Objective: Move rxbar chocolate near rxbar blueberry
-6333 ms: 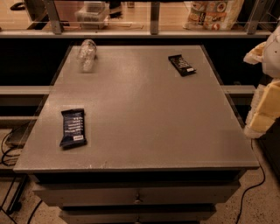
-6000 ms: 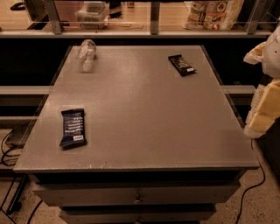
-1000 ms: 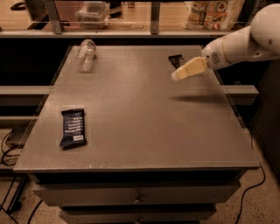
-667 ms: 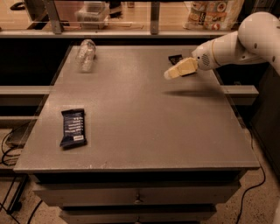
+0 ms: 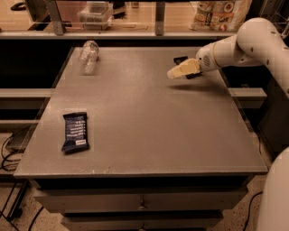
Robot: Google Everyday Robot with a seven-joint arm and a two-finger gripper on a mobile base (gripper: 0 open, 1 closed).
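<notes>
The rxbar chocolate (image 5: 181, 60), a small black-wrapped bar, lies at the far right of the grey table (image 5: 144, 126), mostly hidden behind my gripper. The rxbar blueberry (image 5: 75, 131), a navy-blue wrapped bar with white text, lies flat near the table's front left. My gripper (image 5: 173, 74) reaches in from the right on a white arm and hovers just in front of and over the chocolate bar, its cream fingers pointing left.
A clear plastic bottle (image 5: 88, 56) lies on its side at the table's far left. A shelf rail with containers and bags (image 5: 221, 9) runs behind the table. Cables lie on the floor at the left.
The arm has swung in from the right side of the table to the far right area. Over the last second the gripper has slid further left, still covering much of the black bar.
</notes>
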